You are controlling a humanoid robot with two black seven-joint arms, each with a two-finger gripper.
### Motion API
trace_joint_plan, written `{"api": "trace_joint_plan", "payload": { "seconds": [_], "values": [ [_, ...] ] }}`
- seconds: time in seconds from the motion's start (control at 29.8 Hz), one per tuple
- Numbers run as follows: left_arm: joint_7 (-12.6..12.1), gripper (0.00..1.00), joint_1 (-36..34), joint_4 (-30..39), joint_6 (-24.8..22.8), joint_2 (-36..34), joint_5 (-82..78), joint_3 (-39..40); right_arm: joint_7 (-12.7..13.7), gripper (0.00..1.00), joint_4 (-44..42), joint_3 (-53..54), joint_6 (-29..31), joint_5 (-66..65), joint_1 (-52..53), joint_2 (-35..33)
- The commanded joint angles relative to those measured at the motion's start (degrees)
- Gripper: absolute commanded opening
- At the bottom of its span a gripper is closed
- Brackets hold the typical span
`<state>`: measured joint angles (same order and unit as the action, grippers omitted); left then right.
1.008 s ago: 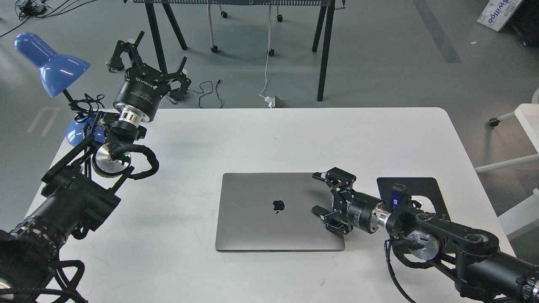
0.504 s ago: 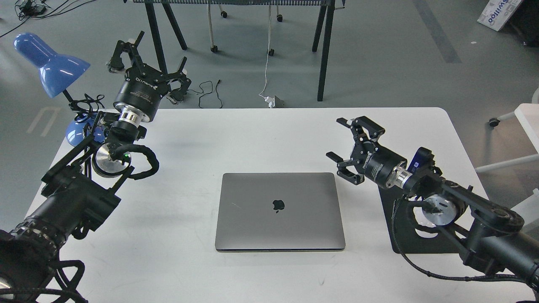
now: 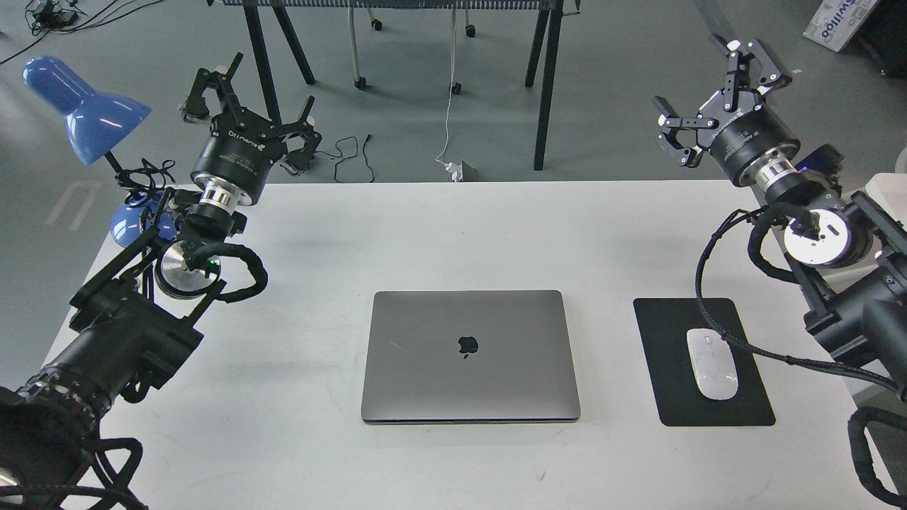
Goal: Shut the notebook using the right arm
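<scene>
with the lid fully down, the notebook lies flat at the centre of the white desk, its dark logo facing up and its front edge toward 6 o'clock. nothing touches it. at 3 o'clock of the notebook, clear of it, a black mouse pad lies flat on the desk with a white mouse resting on it, long axis running 12 to 6.

my right claw is raised well apart from the notebook, out past the desk's far right corner at roughly 2 o'clock of the notebook. its fingers stand spread apart and hold nothing. the silver wrist ring and a small blue part show just behind the claw body, and a black cable loops down from the wrist above the desk's right edge.

my left claw is raised over the far left corner of the desk, at about 10 o'clock of the notebook and well apart from it. its fingers are spread apart and empty, pointing toward 12 o'clock.

a blue desk lamp stands at the desk's left edge, just beside my left arm, shade tilted.
</scene>
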<state>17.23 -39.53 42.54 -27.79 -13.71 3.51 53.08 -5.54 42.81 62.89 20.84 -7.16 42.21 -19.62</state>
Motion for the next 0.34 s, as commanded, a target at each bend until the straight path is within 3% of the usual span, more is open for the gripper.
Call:
{"api": "trace_joint_plan", "payload": {
  "seconds": [0.0,0.3],
  "values": [
    [0.0,1.00,0.0,0.0,0.0,0.0,0.0,0.0,-0.2,1.00,-2.6,1.2,0.3,5.6,0.5,0.0],
    [0.0,1.00,0.0,0.0,0.1,0.0,0.0,0.1,-0.2,1.00,-4.1,1.1,0.2,5.8,0.8,-0.7]
  ]
}}
